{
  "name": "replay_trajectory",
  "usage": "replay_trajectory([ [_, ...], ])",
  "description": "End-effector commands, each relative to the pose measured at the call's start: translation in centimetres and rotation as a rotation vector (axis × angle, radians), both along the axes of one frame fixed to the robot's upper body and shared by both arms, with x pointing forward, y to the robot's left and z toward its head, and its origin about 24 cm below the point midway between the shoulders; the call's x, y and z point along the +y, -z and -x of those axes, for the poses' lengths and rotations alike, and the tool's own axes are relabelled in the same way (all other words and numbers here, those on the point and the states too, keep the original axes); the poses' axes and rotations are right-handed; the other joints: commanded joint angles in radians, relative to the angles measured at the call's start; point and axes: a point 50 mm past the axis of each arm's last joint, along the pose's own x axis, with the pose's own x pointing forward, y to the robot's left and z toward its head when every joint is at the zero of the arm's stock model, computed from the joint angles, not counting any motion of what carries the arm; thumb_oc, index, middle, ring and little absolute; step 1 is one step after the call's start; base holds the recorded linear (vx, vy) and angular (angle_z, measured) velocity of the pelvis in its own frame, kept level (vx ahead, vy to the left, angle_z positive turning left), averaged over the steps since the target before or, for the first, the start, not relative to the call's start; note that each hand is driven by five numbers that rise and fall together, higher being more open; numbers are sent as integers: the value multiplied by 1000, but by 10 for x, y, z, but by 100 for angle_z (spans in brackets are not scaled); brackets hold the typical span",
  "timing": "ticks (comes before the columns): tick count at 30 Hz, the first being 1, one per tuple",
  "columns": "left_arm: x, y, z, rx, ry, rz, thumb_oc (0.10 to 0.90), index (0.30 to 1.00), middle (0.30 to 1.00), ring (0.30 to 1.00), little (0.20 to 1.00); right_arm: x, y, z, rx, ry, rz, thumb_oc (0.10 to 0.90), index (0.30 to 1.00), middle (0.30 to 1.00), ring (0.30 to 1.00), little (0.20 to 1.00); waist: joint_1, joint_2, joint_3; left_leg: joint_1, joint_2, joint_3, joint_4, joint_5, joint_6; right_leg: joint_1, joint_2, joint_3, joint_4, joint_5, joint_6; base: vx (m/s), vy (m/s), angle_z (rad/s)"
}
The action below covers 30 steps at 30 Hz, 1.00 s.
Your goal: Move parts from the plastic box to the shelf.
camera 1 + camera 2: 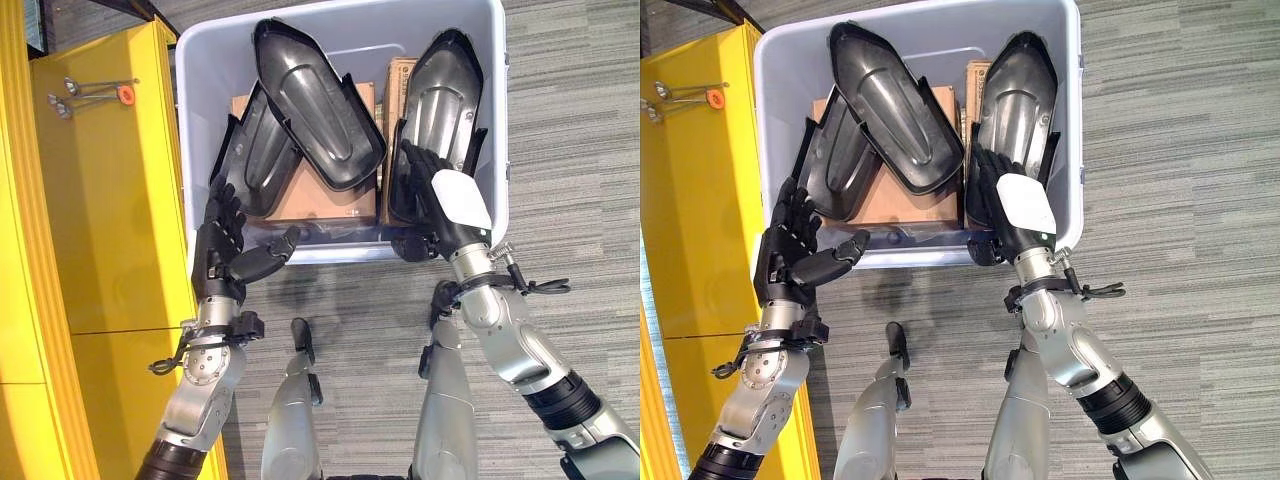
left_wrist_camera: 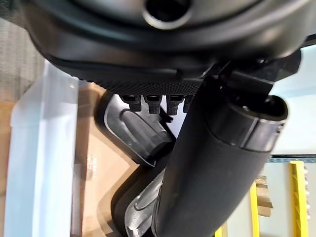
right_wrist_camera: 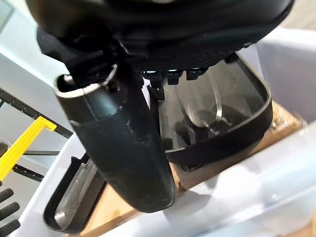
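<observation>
A pale plastic box (image 1: 498, 120) stands on the floor ahead and holds three black moulded parts. The left part (image 1: 255, 160) leans under the middle part (image 1: 320, 100); the right part (image 1: 445, 80) stands along the right wall. My right hand (image 1: 428, 185) reaches over the near rim, open, its straight fingers lying on the lower end of the right part (image 3: 222, 113), thumb (image 3: 123, 143) above the front wall. At the box's near left corner my left hand (image 1: 222, 245) is open, fingers up by the rim, thumb stretched along the front wall, holding nothing. The left part (image 2: 143, 133) shows past its fingers.
A yellow shelf (image 1: 100, 200) runs along the left, close beside the box. Some metal pieces with an orange tag (image 1: 95, 95) lie on its far end. Cardboard boxes (image 1: 310, 195) sit under the parts. Grey carpet floor (image 1: 580, 150) spreads to the right.
</observation>
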Motion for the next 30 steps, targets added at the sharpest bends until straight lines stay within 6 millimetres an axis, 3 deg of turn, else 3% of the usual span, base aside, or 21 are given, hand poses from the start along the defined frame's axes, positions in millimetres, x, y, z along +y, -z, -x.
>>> replay_trajectory([
  [1, 2, -37, 12, -197, 9, 5, 900, 1000, 1000, 1000, 1000, 19, -53, 11, -302, -84, 39, 900, 1000, 1000, 1000, 1000, -3, 23, -13, -13, -32, 43, 90, -92, 87, -8, 3, -6, 49, -94, 19, 0, 0, 0],
  [30, 5, -28, 13, -174, 9, 4, 900, 1000, 1000, 1000, 1000, -3, -21, -5, -163, 46, 44, 900, 1000, 1000, 1000, 1000, 1, 41, -13, -172, -33, 50, 165, -82, 87, -106, -3, -18, 68, -98, 15, 0, 0, 0],
])
